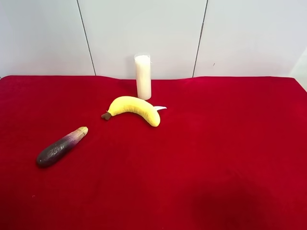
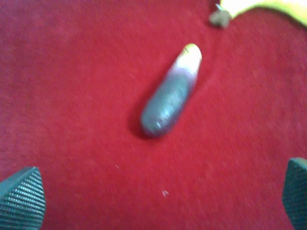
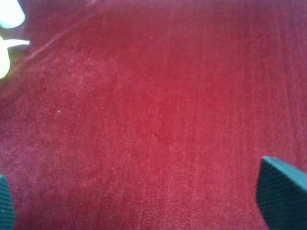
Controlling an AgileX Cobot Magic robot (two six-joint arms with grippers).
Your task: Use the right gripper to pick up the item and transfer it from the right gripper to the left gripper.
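The item, a slim dark purple eggplant toy [image 1: 61, 146] with a pale yellow tip, lies on the red cloth at the exterior high view's left. It also shows in the left wrist view [image 2: 170, 98], lying free, with nothing touching it. My left gripper [image 2: 158, 196] is open and empty, and its fingertips [image 2: 21, 196] stand apart from the item. My right gripper [image 3: 144, 201] is open and empty over bare red cloth, and the item is out of its view. Neither arm shows in the exterior high view.
A yellow plush banana [image 1: 134, 108] lies mid-table, also in the left wrist view [image 2: 268, 5]. A white upright candle [image 1: 143, 76] stands behind it, also in the right wrist view [image 3: 9, 12]. The red cloth [image 1: 216, 143] covers the whole table. A pale wall is behind.
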